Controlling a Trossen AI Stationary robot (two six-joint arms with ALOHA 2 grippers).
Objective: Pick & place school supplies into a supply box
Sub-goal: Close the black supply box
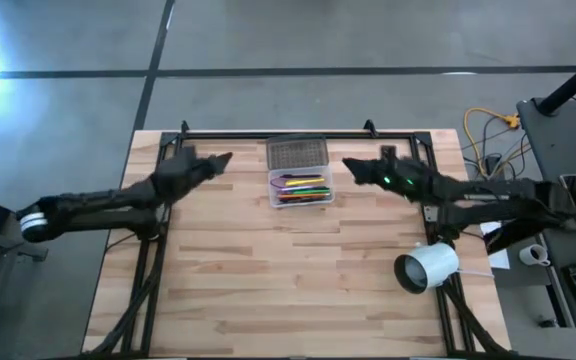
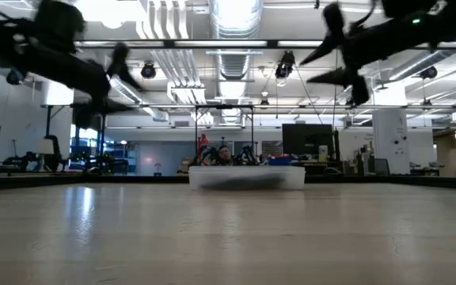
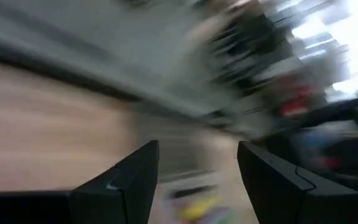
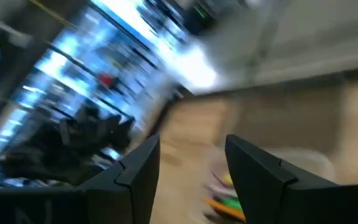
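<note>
Tools first: the left tool (image 1: pixel 223 159) hangs above the tabletop (image 1: pixel 298 290) near its far edge, left of the box, its two dark fingers (image 3: pixel 126 180) spread apart with nothing between them. The right tool (image 1: pixel 352 167) hangs on the box's other side, also raised off the wood, its fingers (image 4: pixel 257 174) likewise parted and empty. Between the two sits the small clear rectangular plastic supply box (image 1: pixel 301 188), close to the middle of the far edge, with its grey textured hinged lid (image 1: pixel 297 153) folded back toward that edge. Inside lie thin green, orange, yellow and dark red pens and markers (image 1: pixel 302 189), packed lengthwise. A white cylinder (image 1: pixel 427 267) lies on its side at the tabletop's right edge. No brand, label or writing can be read anywhere; both wrist views are smeared.
</note>
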